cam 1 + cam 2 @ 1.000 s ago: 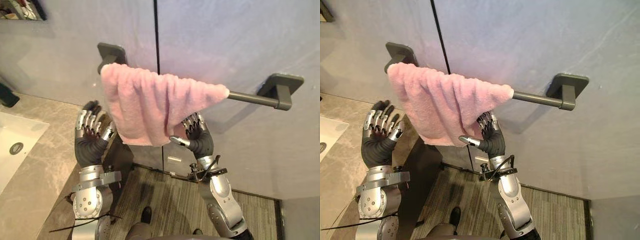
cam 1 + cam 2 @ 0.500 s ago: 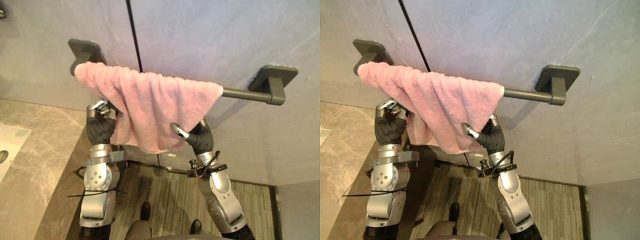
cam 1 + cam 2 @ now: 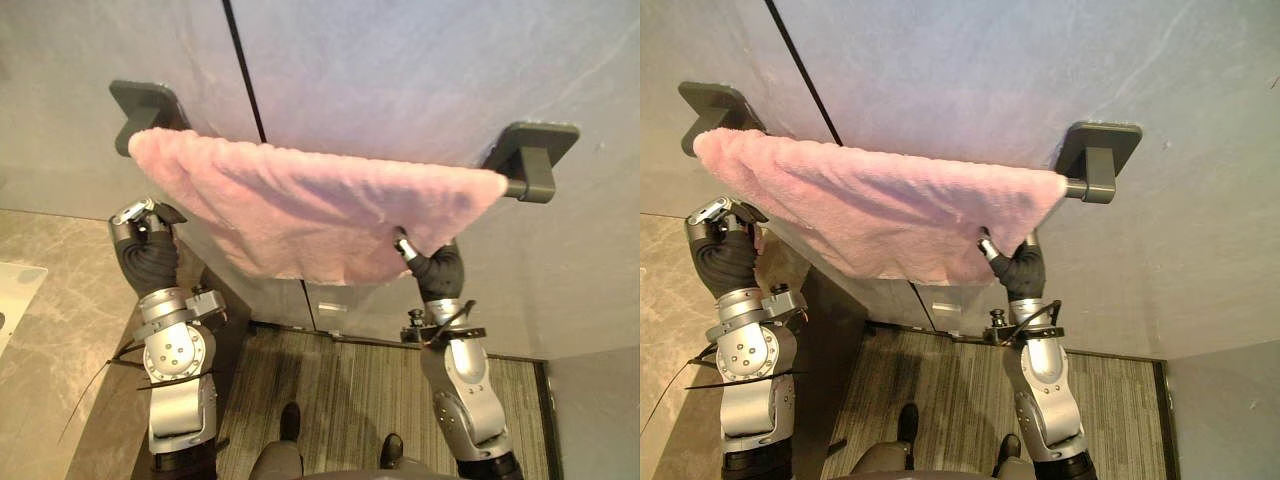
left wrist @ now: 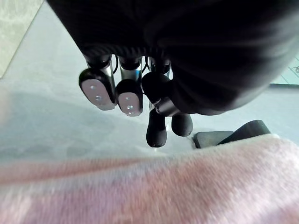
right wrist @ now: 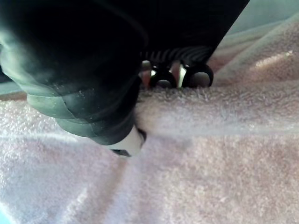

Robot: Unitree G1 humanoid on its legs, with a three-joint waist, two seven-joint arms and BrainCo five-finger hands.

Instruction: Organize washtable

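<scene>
Spreading step, prob. near done: pink towel draped wide over wall bar; R hand pinches its hem at 4 o'clock; L hand at 8 o'clock, fingers curled, empty; next: let go gently, level hem.

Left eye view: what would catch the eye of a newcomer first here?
The pink towel, spread wide along the dark bar on the grey wall, stands out first. The right hand pinches its lower right edge from below, while the left hand, fingers curled and holding nothing, is just under the bar's left end.
</scene>
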